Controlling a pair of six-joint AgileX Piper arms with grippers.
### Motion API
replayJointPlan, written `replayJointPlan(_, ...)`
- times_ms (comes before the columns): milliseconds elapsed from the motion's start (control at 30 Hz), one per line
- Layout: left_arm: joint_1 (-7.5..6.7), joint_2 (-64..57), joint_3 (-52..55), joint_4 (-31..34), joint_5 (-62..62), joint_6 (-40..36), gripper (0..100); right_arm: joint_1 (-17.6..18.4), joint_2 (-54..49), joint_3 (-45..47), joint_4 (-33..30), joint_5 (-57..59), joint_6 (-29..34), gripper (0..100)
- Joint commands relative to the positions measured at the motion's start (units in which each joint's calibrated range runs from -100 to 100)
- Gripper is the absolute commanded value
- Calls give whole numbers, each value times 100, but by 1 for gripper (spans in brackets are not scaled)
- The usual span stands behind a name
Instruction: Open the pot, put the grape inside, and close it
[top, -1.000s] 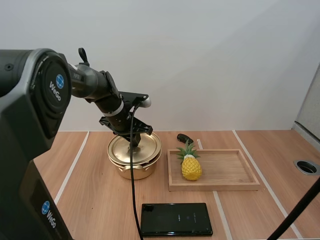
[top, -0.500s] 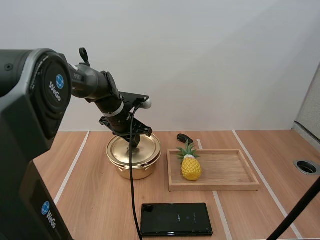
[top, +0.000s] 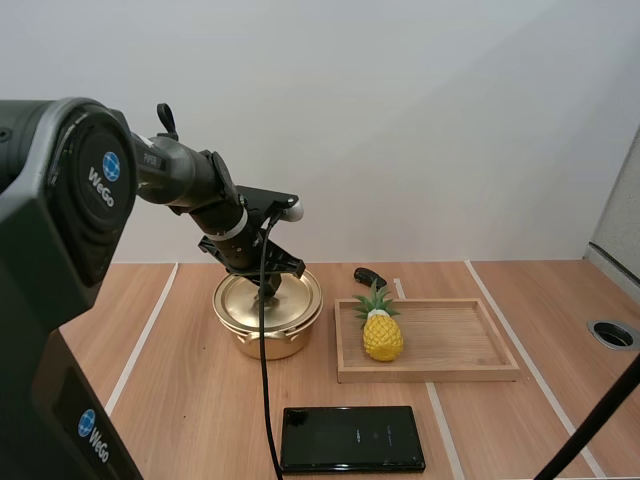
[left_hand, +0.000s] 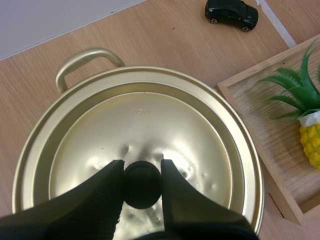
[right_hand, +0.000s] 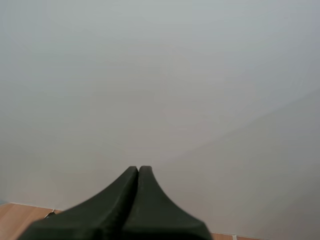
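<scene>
Our left end effector (left_hand: 141, 165) grips the lid's black knob (left_hand: 142, 184) between its fingers. We see almost no change from a second ago: the lid (left_hand: 140, 125) rests on the gold pot (top: 265, 338), beside the wooden tray (top: 470, 372) holding a pineapple (top: 383, 336), and we judge the pot already opened and the lid being put back.

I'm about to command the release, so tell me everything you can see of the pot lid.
The lid is a round, shallow dome of shiny gold-coloured metal with a stepped flat rim and a few small dents or marks near the middle. It sits slightly askew on the pot, covering the opening. A round black knob stands at its centre, and the left gripper has its jaws pinching that knob from both sides. Nothing else touches it.
</scene>
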Motion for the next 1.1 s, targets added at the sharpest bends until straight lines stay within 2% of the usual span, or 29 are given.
replayJointPlan(0,-5,103,170,256,768,56,0,-23,-82,-55,18,0,-57,0)
replayJointPlan(233,-5,92,170,256,1066,65,0,-23,-82,-55,18,0,-57,0)
replayJointPlan(833,-5,92,176,194,813,37,1,-23,-82,-55,18,0,-57,0)
replayJointPlan(933,-5,92,176,175,812,-13,16,-23,-82,-55,18,0,-57,0)
replayJointPlan(1000,-5,92,176,153,812,-43,34,-23,-82,-55,18,0,-57,0)
replayJointPlan(1067,-5,92,176,105,812,-43,59,-23,-82,-55,18,0,-57,0)
